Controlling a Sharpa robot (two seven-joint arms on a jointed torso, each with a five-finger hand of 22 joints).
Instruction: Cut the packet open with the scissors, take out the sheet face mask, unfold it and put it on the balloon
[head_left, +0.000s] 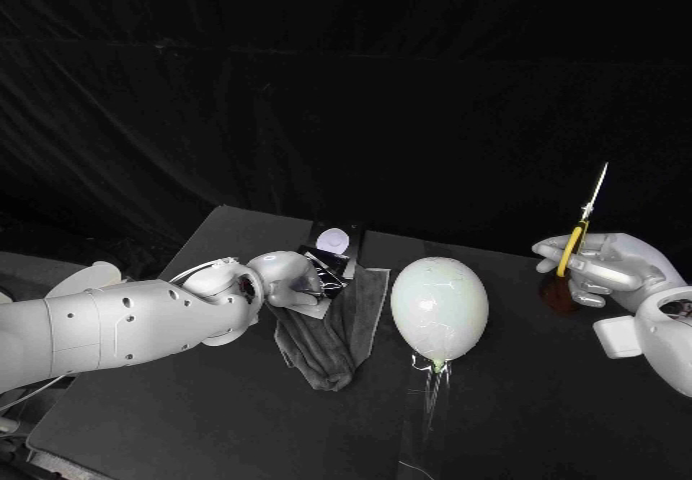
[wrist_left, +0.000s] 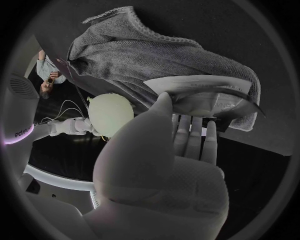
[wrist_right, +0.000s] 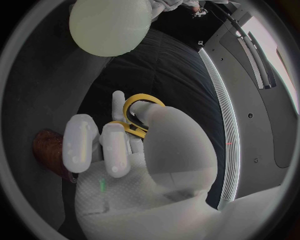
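Note:
The packet (head_left: 332, 250), black with a pale oval on it, lies at the far end of a grey towel (head_left: 325, 340). My left hand (head_left: 289, 278) grips its near edge. In the left wrist view the thumb lies on the packet (wrist_left: 209, 100) and the fingers (wrist_left: 190, 132) reach under it. The pale balloon (head_left: 440, 308) stands to the right of the towel. My right hand (head_left: 599, 268) is raised at the right and holds the yellow-handled scissors (head_left: 588, 215) with the blades pointing up. Its fingers pass through the scissors' yellow loops (wrist_right: 140, 112).
A small brown object (head_left: 555, 295) stands on the table beside my right hand. The table's far edge (head_left: 433, 245) runs just behind the packet. Thin strings hang from the balloon's knot (head_left: 433, 370) toward the front.

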